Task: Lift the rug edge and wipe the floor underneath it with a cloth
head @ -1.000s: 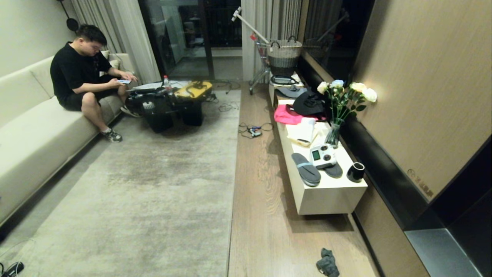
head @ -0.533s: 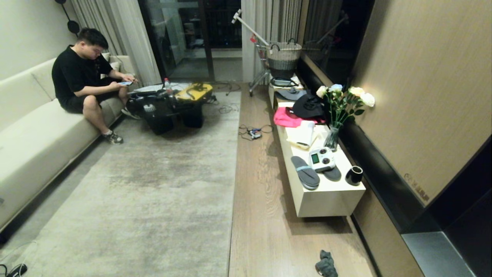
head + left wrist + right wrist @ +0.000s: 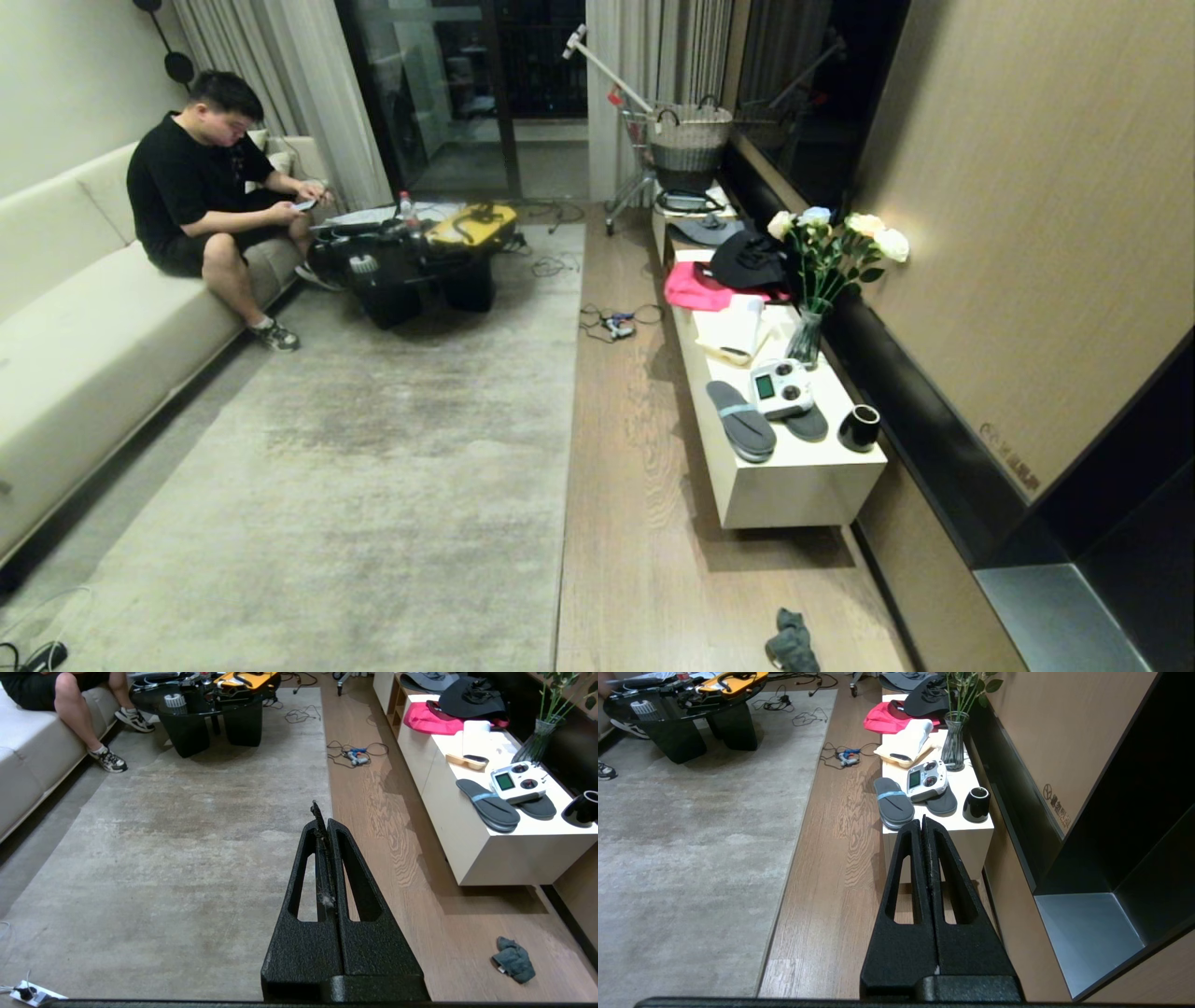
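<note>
The pale grey rug lies flat, and its rug edge runs straight away from me beside the wood-plank floor. The dark grey-teal cloth sits crumpled on the planks at the near right, just past the low cabinet's end. In the left wrist view, the left gripper is shut and empty above the rug edge, with the cloth off to its side. The right gripper is also shut and empty, over the floor and cabinet end, with the rug edge beside it. Neither arm shows in the head view.
A low white cabinet along the right wall carries slippers, a handheld controller, a black mug, a flower vase and pink fabric. Cables lie on the planks farther on. A black coffee table and a seated person are at the rug's far end.
The whole head picture has shifted slightly downward, so the camera has moved. The rug, the cloth and both grippers have stayed put.
</note>
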